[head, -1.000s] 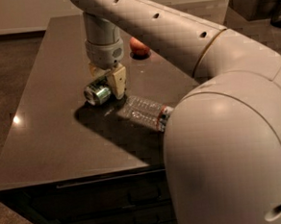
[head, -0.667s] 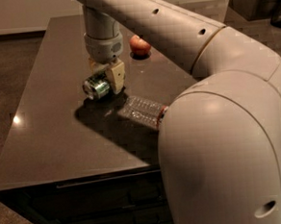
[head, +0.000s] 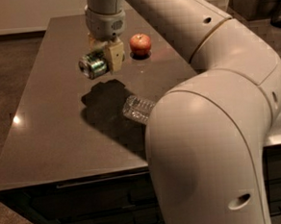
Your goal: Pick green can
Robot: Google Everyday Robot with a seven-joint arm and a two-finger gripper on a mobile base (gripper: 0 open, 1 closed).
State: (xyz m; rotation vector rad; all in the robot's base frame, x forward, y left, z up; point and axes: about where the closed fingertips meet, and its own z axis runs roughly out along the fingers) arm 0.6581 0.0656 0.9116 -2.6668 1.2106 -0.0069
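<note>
Sideways, with one silver end turned toward the camera, the green can (head: 93,65) is gripped by the gripper (head: 103,58), whose fingers are closed on its body; a pale finger pad (head: 115,55) is pressed against the can's right flank, while the other finger is largely hidden behind the can. The can is held clear of the dark table (head: 45,130), and a broad shadow (head: 105,98) is cast on the surface just below the gripper, apart from the can itself. Behind and to the right of the gripper, a red apple (head: 140,44) is seen resting on the table, near the gripper but not touching it. Below and to the right of the gripper, past the shadow, a clear plastic bottle (head: 137,109) is laid on its side on the table, its far end covered by the robot's arm (head: 214,128). The arm's bulky white segments are spread across the right of the view, and the gripper is hung from the wrist at the upper left, over the middle of the table.
</note>
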